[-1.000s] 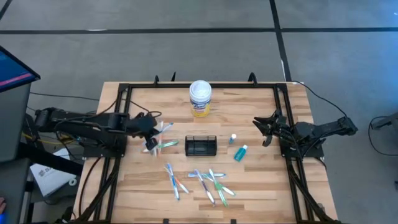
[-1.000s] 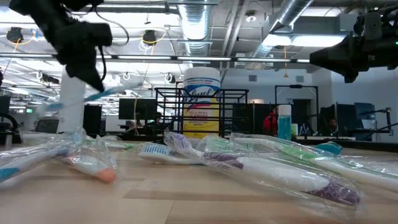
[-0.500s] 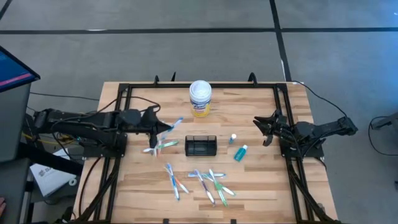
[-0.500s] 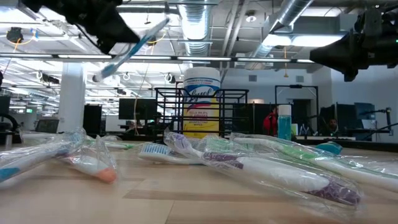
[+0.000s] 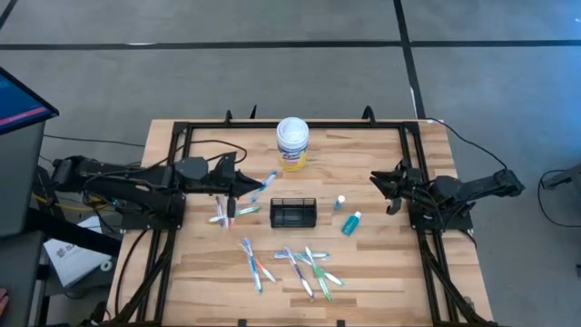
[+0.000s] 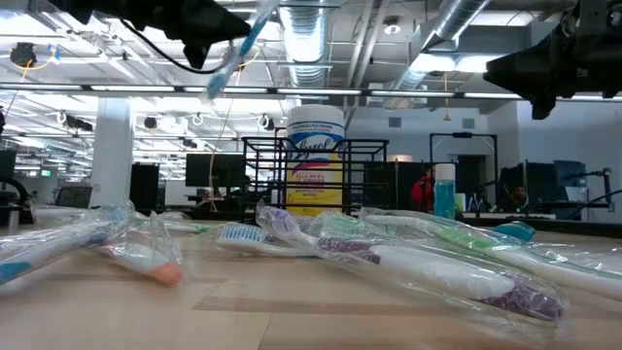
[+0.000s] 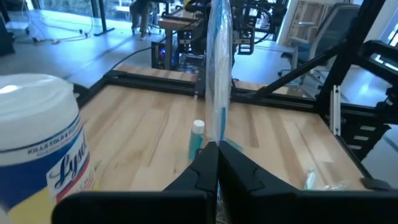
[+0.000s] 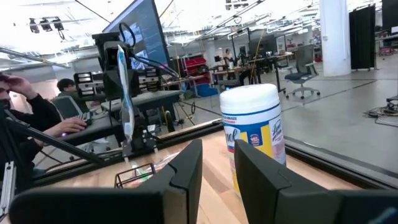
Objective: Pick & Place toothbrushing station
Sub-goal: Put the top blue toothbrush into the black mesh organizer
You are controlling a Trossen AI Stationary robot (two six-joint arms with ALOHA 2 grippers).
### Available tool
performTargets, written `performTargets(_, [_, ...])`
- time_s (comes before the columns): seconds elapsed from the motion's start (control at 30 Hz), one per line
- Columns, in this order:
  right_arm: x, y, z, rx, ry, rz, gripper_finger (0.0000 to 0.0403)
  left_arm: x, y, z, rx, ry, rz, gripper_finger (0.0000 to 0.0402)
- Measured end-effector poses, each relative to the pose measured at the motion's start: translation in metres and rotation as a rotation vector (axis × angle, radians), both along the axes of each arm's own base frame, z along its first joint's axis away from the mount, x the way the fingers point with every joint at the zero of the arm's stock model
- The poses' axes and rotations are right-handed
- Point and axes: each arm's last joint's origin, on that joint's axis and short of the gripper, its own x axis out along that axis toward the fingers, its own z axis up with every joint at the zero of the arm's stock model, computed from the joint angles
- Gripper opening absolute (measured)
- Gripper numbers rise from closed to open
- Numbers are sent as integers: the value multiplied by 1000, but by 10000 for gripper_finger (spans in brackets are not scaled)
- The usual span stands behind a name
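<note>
The left gripper (image 5: 238, 183) pinches a wrapped toothbrush (image 5: 263, 181) up off the worktop (image 5: 381, 272) — just left of the black wire-mesh holder (image 5: 293, 213). The right gripper (image 5: 381, 191) waits near the right edge, fingers spread.

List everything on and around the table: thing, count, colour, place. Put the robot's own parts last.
Wire-mesh holder: one, black, table centre.
Wipes canister: one, white with yellow label, far side of the table behind the holder.
Small bottles: two, teal and clear, right of the holder.
Wrapped toothbrushes: several, mixed colours, near side of the table; more left of the holder.
Held toothbrush: one, blue and white, wrapped, in the air left of the holder.
Left gripper: shut on the held toothbrush.
Right gripper: open, at the table's right side.
</note>
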Motion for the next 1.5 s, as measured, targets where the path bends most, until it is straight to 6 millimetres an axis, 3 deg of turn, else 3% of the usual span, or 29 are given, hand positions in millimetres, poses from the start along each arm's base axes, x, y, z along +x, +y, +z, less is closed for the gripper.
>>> performTargets(0.4, [16, 6, 9, -33, -57, 71, 85, 22, -1, -9, 5, -45, -26, 0])
performTargets(0.6, [33, 11, 21, -61, 20, 71, 85, 23, -1, -8, 0, -56, -26, 0])
performTargets(0.87, [73, 21, 49, -239, 158, 56, 85, 23, -1, -8, -72, -66, -15, 0])
performTargets(1.13, [122, 34, 64, -416, 298, 42, 85, 23, -1, -8, -212, -77, 7, 0])
performTargets(1.5, [176, 47, 77, -602, 422, -33, 85, 21, -2, -16, -424, -1, 28, 0])
